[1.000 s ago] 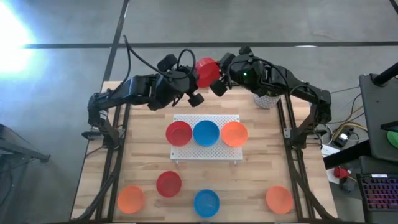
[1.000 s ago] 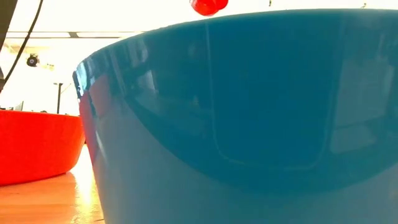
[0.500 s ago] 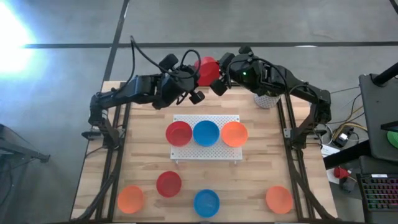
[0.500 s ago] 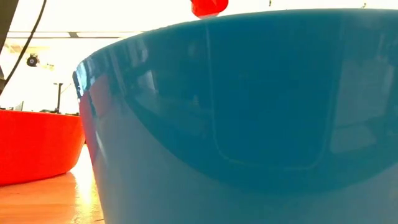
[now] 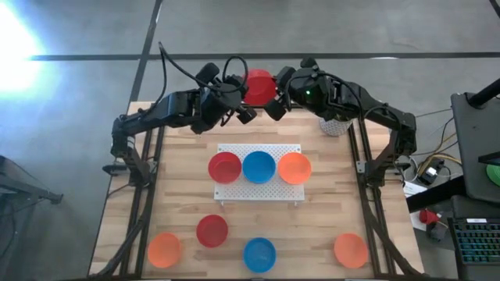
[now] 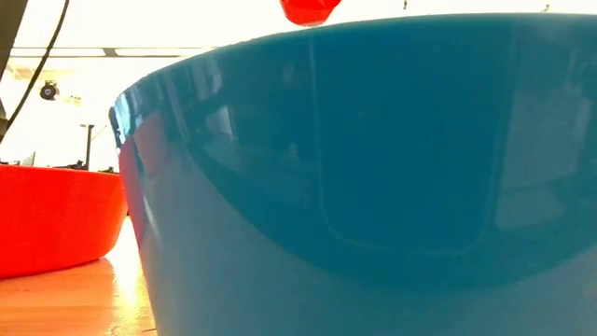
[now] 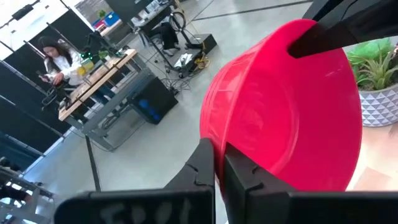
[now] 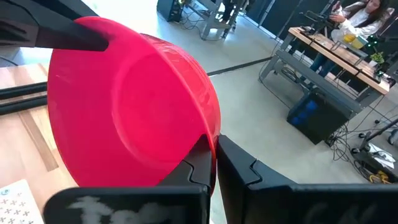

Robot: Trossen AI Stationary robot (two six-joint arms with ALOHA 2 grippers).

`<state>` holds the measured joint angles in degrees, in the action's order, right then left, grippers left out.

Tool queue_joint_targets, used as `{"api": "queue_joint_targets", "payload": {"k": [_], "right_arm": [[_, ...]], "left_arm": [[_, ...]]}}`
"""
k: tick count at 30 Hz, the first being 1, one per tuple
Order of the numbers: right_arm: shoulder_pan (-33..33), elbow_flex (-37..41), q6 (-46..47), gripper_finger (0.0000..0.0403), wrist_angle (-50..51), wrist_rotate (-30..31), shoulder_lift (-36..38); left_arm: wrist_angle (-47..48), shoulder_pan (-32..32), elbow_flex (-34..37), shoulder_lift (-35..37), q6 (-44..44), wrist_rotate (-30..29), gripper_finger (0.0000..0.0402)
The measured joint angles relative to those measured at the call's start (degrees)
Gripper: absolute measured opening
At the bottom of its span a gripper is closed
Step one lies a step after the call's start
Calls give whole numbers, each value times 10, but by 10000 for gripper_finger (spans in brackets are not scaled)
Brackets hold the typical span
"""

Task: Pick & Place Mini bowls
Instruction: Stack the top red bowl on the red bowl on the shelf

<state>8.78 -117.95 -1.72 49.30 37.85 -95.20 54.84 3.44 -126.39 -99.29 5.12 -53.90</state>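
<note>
A red mini bowl (image 5: 259, 84) hangs in the air over the table's far edge and shows at the top of the low view (image 6: 308, 8). My left gripper (image 5: 243, 99) is shut on its left rim. My right gripper (image 5: 275, 98) is shut on its right rim. A red bowl (image 5: 225, 167), a blue bowl (image 5: 258, 166) and an orange bowl (image 5: 294, 167) sit on the white perforated board (image 5: 258, 191). Closer in, an orange bowl (image 5: 164, 248), a red one (image 5: 212, 230), a blue one (image 5: 259, 254) and another orange one (image 5: 351, 250) rest on the wood. My left gripper pinches the red bowl's rim (image 7: 212, 138) between its two fingers, one on the inner face and one on the outer. It comes from the table's left. The bowl is lifted clear, hollow side facing the table's near edge. My right gripper pinches the opposite rim (image 8: 213, 127) between its two fingers, one inside the bowl and one outside. It comes from the table's right. The bowl spans the gap between both grippers, clear of the table.
A white pot with a green plant (image 5: 334, 125) stands at the far right, close under my right arm. The blue bowl near the front edge fills most of the low view (image 6: 373, 187), with a red bowl (image 6: 56, 219) beside it.
My left gripper has moved toward the far edge to the red bowl held by my right gripper, and has shut on the bowl's left rim. The bowl and my right gripper have stayed where they were.
</note>
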Motion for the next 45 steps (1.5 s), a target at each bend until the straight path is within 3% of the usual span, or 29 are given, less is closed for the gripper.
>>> {"api": "queue_joint_targets", "payload": {"k": [6, 23, 29, 34, 45], "right_arm": [[-1, 0, -2, 34, 0, -6, 0], [-28, 0, -63, 181, -4, -3, 13], [-44, 0, -63, 194, -2, -3, 32], [-57, 0, -60, 194, 0, -3, 50], [-87, 0, -58, 192, 47, -5, 88]], "left_arm": [[1, 0, 0, 0, -10, -3, 1], [3, 7, 2, -1, -19, 12, 1], [7, 19, 2, -1, -26, 11, 1], [27, 32, 2, 3, -40, 56, 1], [207, 51, 1, 56, -127, 142, 1]]}}
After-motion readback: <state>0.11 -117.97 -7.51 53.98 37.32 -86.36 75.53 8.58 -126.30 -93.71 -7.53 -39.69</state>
